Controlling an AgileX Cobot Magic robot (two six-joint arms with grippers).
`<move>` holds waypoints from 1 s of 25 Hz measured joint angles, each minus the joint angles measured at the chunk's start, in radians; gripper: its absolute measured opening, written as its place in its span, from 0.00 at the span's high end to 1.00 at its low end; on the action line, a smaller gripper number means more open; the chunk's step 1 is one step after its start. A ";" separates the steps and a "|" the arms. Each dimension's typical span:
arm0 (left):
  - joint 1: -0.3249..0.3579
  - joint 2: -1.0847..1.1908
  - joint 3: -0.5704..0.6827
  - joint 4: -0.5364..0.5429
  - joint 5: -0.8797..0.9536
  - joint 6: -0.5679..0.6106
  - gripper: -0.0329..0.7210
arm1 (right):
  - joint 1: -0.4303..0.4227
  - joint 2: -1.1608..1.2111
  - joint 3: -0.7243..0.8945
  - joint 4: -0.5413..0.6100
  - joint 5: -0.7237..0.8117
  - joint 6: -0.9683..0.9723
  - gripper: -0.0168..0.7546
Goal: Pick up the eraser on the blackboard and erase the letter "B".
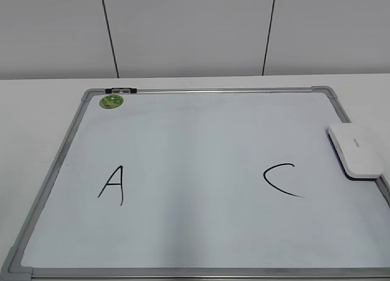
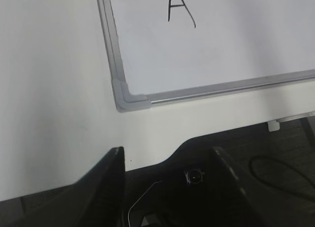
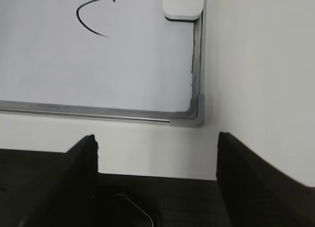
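Funny thing, between the black "A" (image 1: 112, 184) and "C" (image 1: 283, 180) on the big white grey-framed dry-erase board (image 1: 201, 93) there was no "B", just bare surface, so the wiping looked done. The white rounded plastic eraser (image 1: 357, 150) lay parked on the board's right edge, probably to keep clear of the letters. Both the left tool (image 2: 167, 163) and right tool (image 3: 156, 147) hung back off the white worktop (image 1: 36, 110), jaws apart and holding nothing.

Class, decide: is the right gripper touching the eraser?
Apart. The right wrist view shows the right gripper open, back off the blackboard, while the eraser lies far up its right edge.
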State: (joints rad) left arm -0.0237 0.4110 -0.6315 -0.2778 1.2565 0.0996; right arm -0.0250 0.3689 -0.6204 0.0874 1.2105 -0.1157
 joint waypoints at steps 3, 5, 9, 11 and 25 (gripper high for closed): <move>0.000 -0.024 0.062 0.032 -0.008 -0.004 0.42 | 0.000 -0.026 0.069 -0.017 -0.002 0.011 0.26; 0.000 -0.025 0.076 0.051 -0.035 -0.010 0.42 | 0.000 -0.028 0.110 -0.033 -0.036 0.013 0.26; 0.000 -0.025 0.082 0.111 -0.100 -0.012 0.42 | 0.000 -0.028 0.125 -0.068 -0.062 0.034 0.26; -0.002 -0.025 0.099 0.147 -0.137 -0.012 0.42 | 0.000 -0.028 0.125 -0.087 -0.067 0.051 0.27; -0.012 -0.025 0.113 0.179 -0.164 -0.029 0.42 | 0.000 -0.028 0.126 -0.087 -0.069 0.063 0.34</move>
State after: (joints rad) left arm -0.0359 0.3857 -0.5182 -0.0991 1.0926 0.0702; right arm -0.0250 0.3410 -0.4942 0.0000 1.1416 -0.0531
